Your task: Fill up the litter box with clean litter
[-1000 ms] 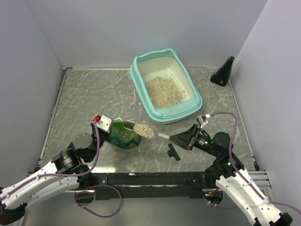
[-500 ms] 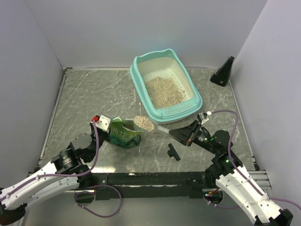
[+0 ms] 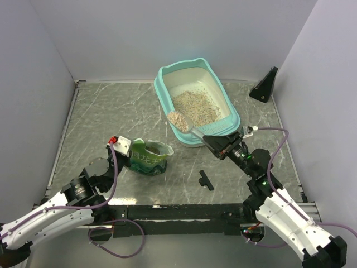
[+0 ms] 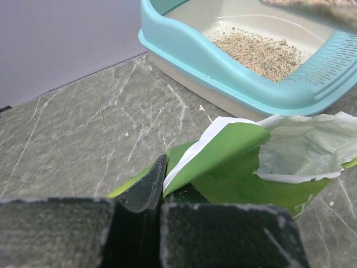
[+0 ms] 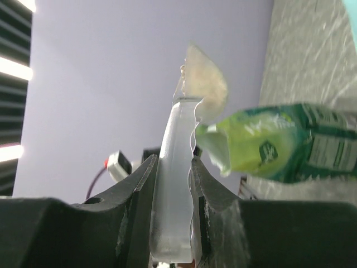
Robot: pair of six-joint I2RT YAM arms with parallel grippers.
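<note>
The left gripper (image 4: 160,201) pinches the green bag's (image 4: 234,167) torn edge, apparently steadying it. The right gripper (image 5: 170,184) clamps a scoop (image 3: 195,133) heaped with clean litter (image 3: 177,118), poised over the litter box's (image 3: 220,128) near rim. Next: reach farther in, then tip.

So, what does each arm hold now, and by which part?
The right fingers clamp the clear scoop by its handle. The left fingers pinch the green bag at its open top edge.
</note>
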